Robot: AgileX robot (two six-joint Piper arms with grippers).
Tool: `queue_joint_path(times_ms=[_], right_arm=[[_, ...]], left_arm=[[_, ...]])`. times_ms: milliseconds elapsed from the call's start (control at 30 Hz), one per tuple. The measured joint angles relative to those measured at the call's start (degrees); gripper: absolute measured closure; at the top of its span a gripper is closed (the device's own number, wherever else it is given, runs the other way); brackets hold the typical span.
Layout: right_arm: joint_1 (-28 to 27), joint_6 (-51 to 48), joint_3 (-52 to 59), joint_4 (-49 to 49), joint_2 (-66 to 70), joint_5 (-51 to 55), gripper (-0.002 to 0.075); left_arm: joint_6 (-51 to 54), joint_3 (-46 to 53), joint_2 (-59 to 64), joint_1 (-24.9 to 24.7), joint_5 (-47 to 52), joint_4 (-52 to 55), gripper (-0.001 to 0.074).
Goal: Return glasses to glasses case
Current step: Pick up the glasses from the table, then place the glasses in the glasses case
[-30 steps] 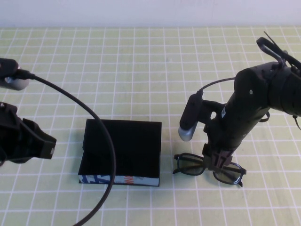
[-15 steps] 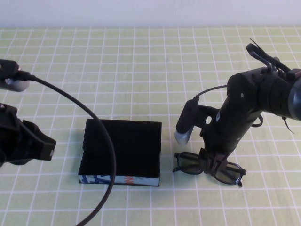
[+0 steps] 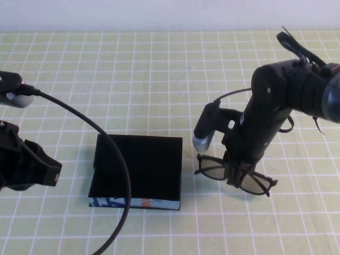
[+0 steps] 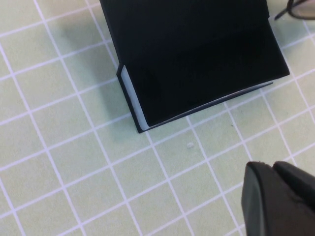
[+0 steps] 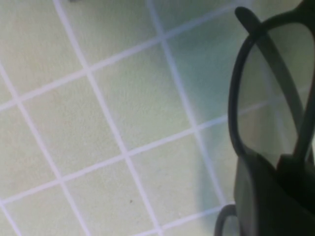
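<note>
The right hand (image 3: 237, 178) was positioned low over the tabletop (image 3: 159, 69), at about 3 o'clock from the glasses case (image 3: 136, 172). Its fingers were clenched on the bridge of the glasses (image 3: 234, 176), between the two lenses. The right wrist view showed one lens (image 5: 273, 93) and the dark frame directly against a finger (image 5: 261, 196). The glasses appeared tilted, with the lens nearer the case sitting higher than the far one; whether they touched the tabletop could not be determined.

The glasses case lay flat on the tabletop, just beside the glasses and apart from them. Its black lid was open, and its patterned blue, white and red-orange side faced 6 o'clock.

The left hand (image 3: 32, 167) was located at 9 o'clock from the case, near it but clear of it. Its dark tip (image 4: 280, 196) showed in the left wrist view; the hand was closed. A black cable (image 3: 106, 138) arched over the case's left portion.
</note>
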Motion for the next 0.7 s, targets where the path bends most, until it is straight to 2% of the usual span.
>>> queue_joint_path(times_ms=[333, 500, 700], right_arm=[[0.72, -2.11, -14.61, 6.80, 0.00, 8.86, 0.0685], [5.75, -2.76, -18.08, 8.57, 0.13, 9.18, 0.0685], [11.81, -4.59, -20.43, 9.11, 2.85, 6.45, 0.0685]], left_arm=[[-2.83, 0.00, -1.90, 0.00, -0.58, 6.35, 0.0738], [-8.43, 0.00, -5.78, 0.00, -3.50, 11.60, 0.0738], [-9.76, 0.00, -6.89, 0.00, -3.38, 12.73, 0.0738]])
